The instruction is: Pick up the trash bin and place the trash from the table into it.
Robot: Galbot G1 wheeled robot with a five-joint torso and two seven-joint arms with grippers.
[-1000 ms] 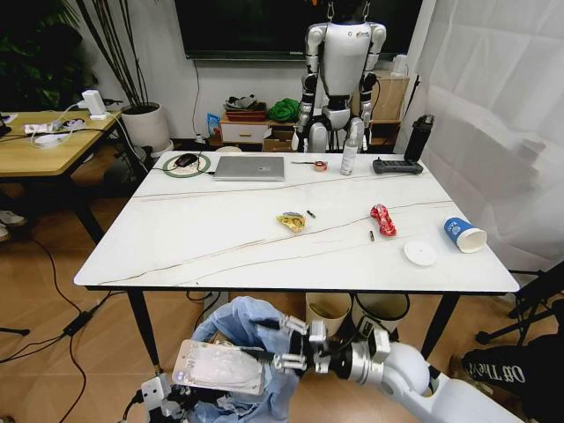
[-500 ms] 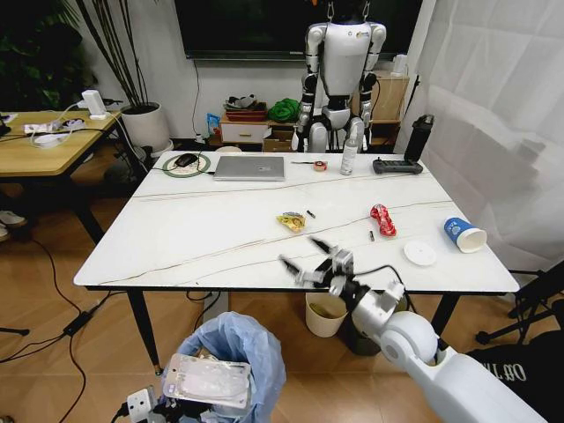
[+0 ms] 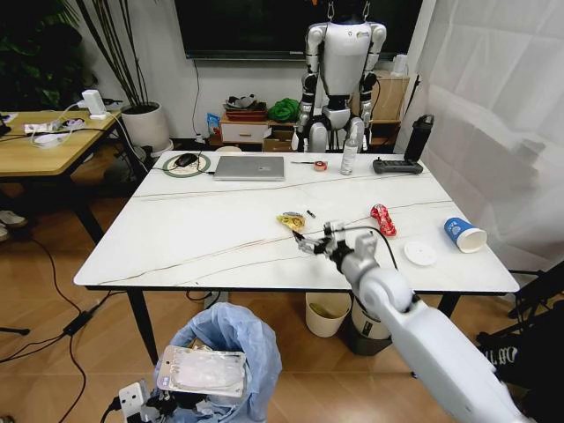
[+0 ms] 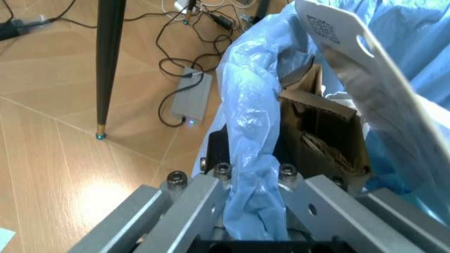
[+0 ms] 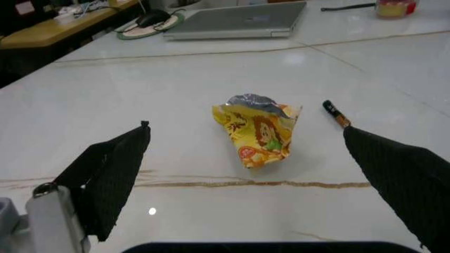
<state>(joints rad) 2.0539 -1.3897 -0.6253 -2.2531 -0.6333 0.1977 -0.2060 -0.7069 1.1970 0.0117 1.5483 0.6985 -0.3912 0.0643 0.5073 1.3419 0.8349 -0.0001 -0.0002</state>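
Right end effector [image 3: 310, 241] gapes wide, empty, over the bench [image 3: 203, 238]; yellow wrapper [image 3: 292, 221] at twelve o'clock. Left end effector [image 4: 250, 211] clamps the bin bag [image 3: 231, 330].

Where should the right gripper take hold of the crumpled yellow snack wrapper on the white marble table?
Probably across the crumpled yellow snack wrapper's raised middle, coming in nearly level from the near side. It lies low on the white marble table, torn silver end puffed up, already centred between the open right gripper's fingers.
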